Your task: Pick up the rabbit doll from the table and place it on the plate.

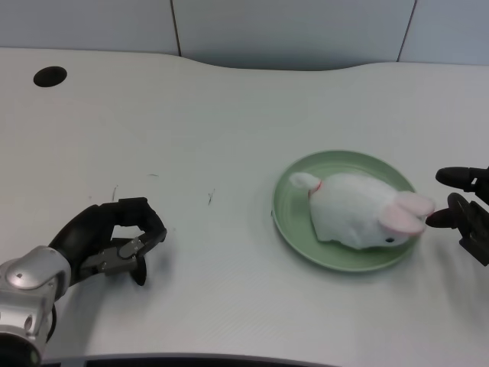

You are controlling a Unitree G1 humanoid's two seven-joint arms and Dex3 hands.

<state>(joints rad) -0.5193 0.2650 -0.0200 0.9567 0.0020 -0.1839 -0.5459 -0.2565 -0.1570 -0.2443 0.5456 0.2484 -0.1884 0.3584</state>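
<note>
A white rabbit doll (353, 209) with pink ears lies on the green plate (290, 210) right of the table's middle, its head toward the right and its tail toward the left. My left hand (114, 241) hovers low at the table's front left, well apart from the plate. Its fingers are curled in around nothing. The silver left forearm (27, 290) enters from the bottom left corner.
My right hand (466, 210) waits at the picture's right edge, its fingertips close to the doll's ears and the plate's rim. A round black hole (50, 76) sits in the table at the far left. The table's curved back edge meets a grey wall.
</note>
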